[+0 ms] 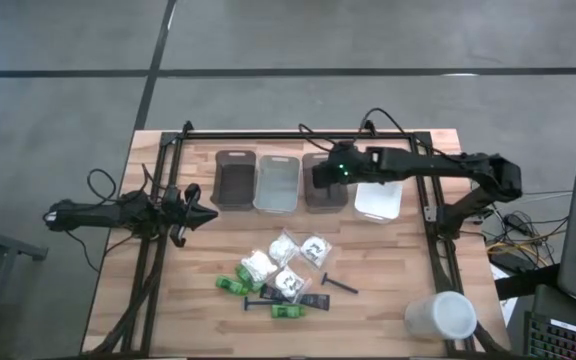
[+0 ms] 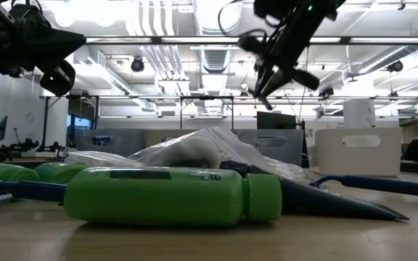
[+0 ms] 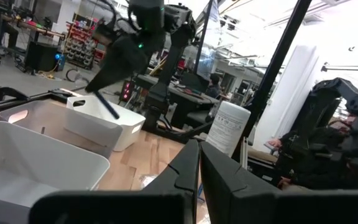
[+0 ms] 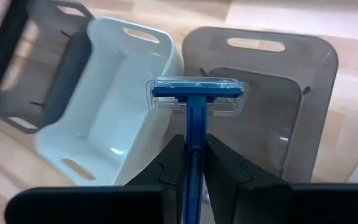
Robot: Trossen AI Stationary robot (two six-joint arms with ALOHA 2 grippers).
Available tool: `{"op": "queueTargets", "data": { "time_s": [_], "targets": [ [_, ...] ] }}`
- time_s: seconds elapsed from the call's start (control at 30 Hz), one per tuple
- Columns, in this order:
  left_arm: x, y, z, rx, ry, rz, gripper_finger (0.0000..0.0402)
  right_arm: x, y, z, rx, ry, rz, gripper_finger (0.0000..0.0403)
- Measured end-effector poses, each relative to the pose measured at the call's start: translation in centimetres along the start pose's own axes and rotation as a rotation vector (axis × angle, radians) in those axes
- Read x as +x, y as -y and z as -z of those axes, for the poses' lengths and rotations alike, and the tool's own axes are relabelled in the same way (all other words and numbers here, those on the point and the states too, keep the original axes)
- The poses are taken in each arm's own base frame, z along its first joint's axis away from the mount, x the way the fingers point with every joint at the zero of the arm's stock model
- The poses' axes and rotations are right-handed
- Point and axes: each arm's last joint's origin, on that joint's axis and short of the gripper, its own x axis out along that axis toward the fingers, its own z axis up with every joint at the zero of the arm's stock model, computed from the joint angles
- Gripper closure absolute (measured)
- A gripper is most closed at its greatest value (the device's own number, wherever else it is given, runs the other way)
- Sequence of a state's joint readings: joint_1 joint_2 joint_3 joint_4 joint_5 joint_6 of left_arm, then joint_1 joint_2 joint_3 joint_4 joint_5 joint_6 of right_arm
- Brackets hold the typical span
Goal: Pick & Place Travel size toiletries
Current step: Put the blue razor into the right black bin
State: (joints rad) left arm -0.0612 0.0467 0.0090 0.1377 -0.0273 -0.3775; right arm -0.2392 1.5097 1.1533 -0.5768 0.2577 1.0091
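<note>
The right claw (image 4: 191, 168) is clamped on the handle of a blue disposable razor (image 4: 196, 99), whose head, under a clear cover, points away from the wrist. In the overhead view this claw (image 1: 320, 178) hangs above a row of four bins at the far side of the wooden tabletop (image 1: 388, 270). It is over the third bin from the left, a smoky grey bin (image 1: 325, 190), with a clear bin (image 1: 277, 183) just to its left, a dark grey bin (image 1: 234, 180) beyond that, and a white bin (image 1: 379, 200) to its right.

The left claw (image 1: 208, 214), its fingers pressed together and holding nothing, waits near the tabletop's left side, pointing toward the middle.

The rest of the toiletries lie in a loose pile (image 1: 283, 275) near the front centre of the tabletop: white clear-wrapped packets (image 1: 315, 249), bright green mini bottles (image 1: 233, 285), a second razor (image 1: 339, 285) at the pile's right edge, and a small black tube (image 1: 315, 299). In the low view, one green bottle (image 2: 173, 196) lies on its side. A large white canister stands at the front right corner.
</note>
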Motion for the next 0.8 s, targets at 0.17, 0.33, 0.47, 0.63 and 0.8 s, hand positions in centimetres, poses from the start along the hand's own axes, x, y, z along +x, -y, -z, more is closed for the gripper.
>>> {"op": "queueTargets", "data": {
  "time_s": [0.17,0.33,0.47,0.63,0.8],
  "targets": [
    [0.0,0.0,0.0,0.000,-0.001,0.000,0.0383,2.3,0.1,0.3,-0.001,-0.046,0.034,0.0361],
    [0.0,0.0,0.0,0.000,-0.001,0.000,0.0383,4.7,0.2,0.8,0.001,-0.068,0.080,0.0361],
    [0.0,0.0,0.0,0.000,-0.001,0.000,0.0383,6.4,0.3,0.9,0.013,-0.065,0.086,0.0333],
    [0.0,0.0,0.0,0.000,-0.002,-0.001,0.0383,7.0,0.1,1.1,0.021,-0.063,0.082,0.0280],
    [0.0,0.0,0.0,0.000,-0.004,-0.002,0.0383,6.4,-0.2,0.9,0.011,-0.019,0.085,0.0234]
  ]
}}
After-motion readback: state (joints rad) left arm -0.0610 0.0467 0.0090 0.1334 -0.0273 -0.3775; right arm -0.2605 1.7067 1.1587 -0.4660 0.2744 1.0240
